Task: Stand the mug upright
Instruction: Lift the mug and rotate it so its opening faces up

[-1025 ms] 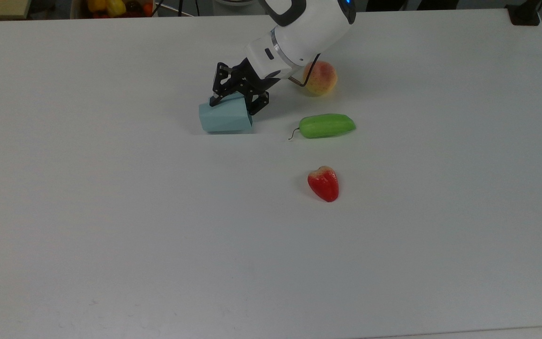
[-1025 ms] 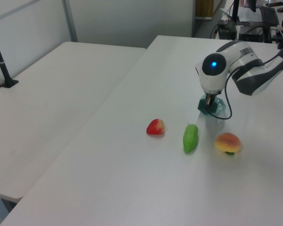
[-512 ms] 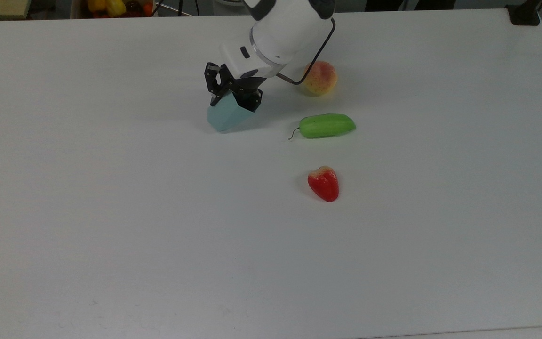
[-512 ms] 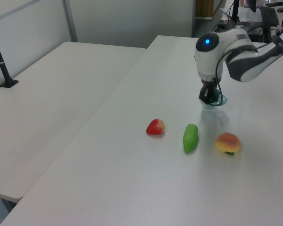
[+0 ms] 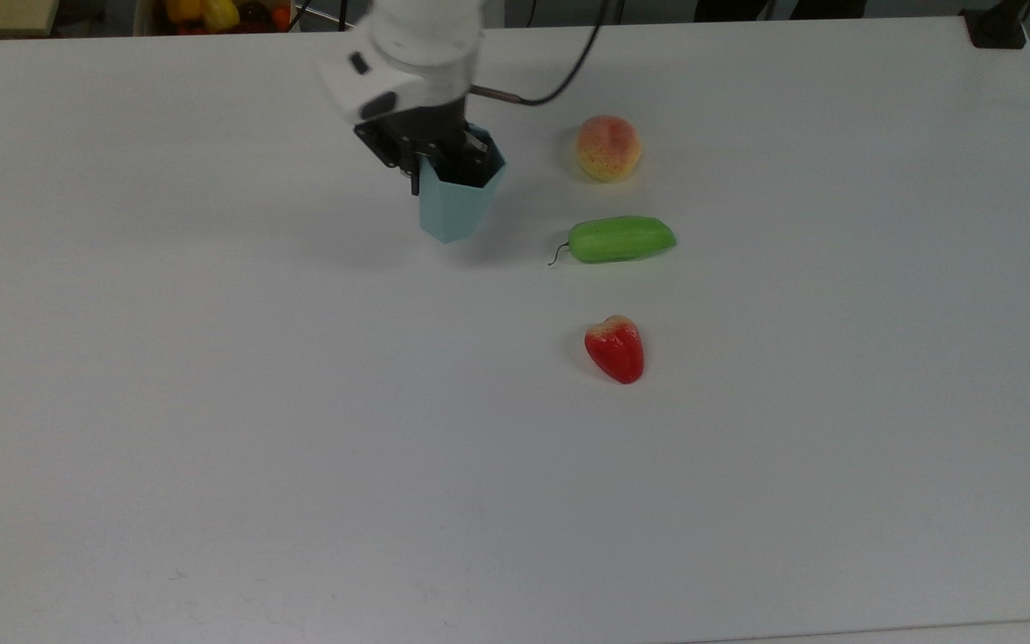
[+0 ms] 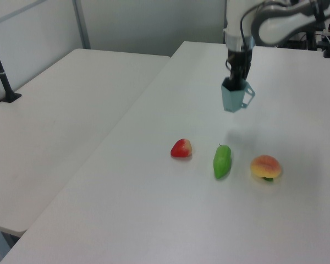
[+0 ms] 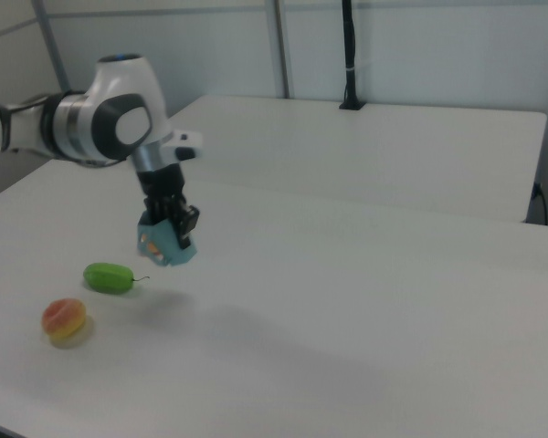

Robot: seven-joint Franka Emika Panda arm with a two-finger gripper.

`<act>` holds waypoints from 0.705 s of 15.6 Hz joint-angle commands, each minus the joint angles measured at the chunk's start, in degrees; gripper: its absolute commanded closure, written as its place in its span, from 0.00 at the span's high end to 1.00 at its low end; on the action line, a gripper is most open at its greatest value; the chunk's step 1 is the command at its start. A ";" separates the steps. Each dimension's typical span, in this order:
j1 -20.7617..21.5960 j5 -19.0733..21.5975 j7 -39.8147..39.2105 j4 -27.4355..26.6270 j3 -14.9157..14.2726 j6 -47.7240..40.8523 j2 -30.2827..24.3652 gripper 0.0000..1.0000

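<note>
Currently: my gripper [image 5: 443, 161] clamps pale blue faceted mug [image 5: 460, 201] aloft, rim up; lower level onto white worktop [image 5: 300, 429].

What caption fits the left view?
Claw holds the pale blue mug upright above the table.

White surface [image 5: 211, 402] carries three items, well apart: peach [image 5: 608, 148], green cucumber [image 5: 620, 239] lying flat, red strawberry [image 5: 615, 348]. Cucumber lies between peach and strawberry.
</note>
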 commanded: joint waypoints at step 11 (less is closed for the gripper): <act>-4.85 17.81 -35.34 26.78 -12.99 -3.26 22.06 0.00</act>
